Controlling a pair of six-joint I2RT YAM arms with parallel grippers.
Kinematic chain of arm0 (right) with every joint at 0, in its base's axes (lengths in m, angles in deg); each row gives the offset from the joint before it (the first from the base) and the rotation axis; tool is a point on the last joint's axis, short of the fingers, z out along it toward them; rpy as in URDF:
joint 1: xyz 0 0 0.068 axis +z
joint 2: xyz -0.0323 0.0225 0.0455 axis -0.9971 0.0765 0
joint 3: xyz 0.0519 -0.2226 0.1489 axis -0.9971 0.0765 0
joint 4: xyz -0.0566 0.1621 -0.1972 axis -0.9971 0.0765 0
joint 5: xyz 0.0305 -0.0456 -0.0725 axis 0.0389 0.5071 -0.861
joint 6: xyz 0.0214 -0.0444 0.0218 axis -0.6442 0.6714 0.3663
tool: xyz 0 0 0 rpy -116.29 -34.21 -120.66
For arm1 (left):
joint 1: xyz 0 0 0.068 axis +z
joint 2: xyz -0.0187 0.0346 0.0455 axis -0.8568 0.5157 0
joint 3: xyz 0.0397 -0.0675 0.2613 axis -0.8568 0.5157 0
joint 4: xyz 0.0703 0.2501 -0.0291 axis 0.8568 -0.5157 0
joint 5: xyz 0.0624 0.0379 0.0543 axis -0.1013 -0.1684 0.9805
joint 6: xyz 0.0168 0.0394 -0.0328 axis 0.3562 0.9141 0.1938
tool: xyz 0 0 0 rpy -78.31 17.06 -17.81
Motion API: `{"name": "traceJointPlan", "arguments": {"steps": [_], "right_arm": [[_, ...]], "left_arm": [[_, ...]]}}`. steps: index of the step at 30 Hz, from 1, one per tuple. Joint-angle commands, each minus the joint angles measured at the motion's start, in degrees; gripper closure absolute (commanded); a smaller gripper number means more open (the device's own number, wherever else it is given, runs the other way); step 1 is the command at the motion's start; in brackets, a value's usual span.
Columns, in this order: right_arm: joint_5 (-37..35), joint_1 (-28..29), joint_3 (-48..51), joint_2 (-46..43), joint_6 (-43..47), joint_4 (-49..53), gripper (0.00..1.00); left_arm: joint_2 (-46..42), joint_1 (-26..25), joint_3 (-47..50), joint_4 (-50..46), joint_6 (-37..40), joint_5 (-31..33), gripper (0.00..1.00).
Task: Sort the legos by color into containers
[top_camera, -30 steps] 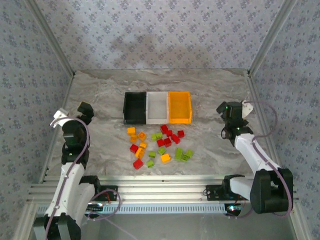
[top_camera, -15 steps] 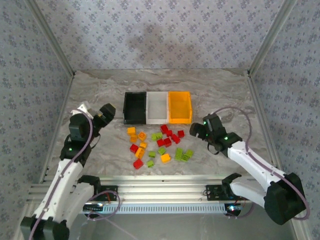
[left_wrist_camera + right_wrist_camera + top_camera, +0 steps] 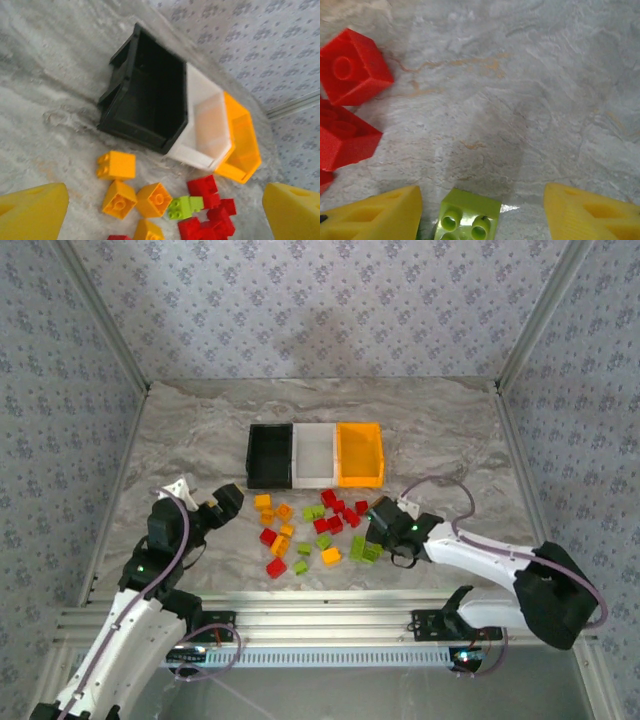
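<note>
Legos (image 3: 315, 530) in red, orange-yellow and lime green are found loose on the marble-patterned table (image 3: 200, 430), scattered in a patch just to the near side of the white bin (image 3: 316, 452).

The right gripper (image 3: 481, 195) is recorded low over the table, to the near right of the white bin, at the right edge of that patch. Its jaws are parted and nothing is grasped. In the right wrist view a lime green brick (image 3: 470, 217) lies on the table between the two yellow fingers (image 3: 375, 215), close to one finger and clear of the other. Two red bricks (image 3: 350, 70) are noted on the table ahead of it, off to one side.

The left gripper (image 3: 165, 195) is recorded to the near left of the white bin, at the left edge of the patch. Its jaws are spread wide and released, with nothing held. Orange-yellow bricks (image 3: 117, 165) are seen on the table ahead of them.

The black bin (image 3: 270, 452) is set against the left side of the white bin and the orange-yellow bin (image 3: 360, 452) against its right side, the three forming one row.

Beyond the white bin the table runs on to a wallpapered wall (image 3: 320, 310).
</note>
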Motion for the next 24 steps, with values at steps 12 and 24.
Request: {"name": "traceJointPlan", "arguments": {"steps": [12,24], "right_arm": [[-0.29,3.06,-3.22,5.51,-10.65,3.73,0.43],[1.98,3.55,-0.77,7.81,-12.65,2.95,0.56]], "left_arm": [[-0.54,-0.22,-0.19,-0.97,-0.17,1.09,0.01],[3.54,-0.22,-2.51,-0.07,1.1,1.34,0.01]]}}
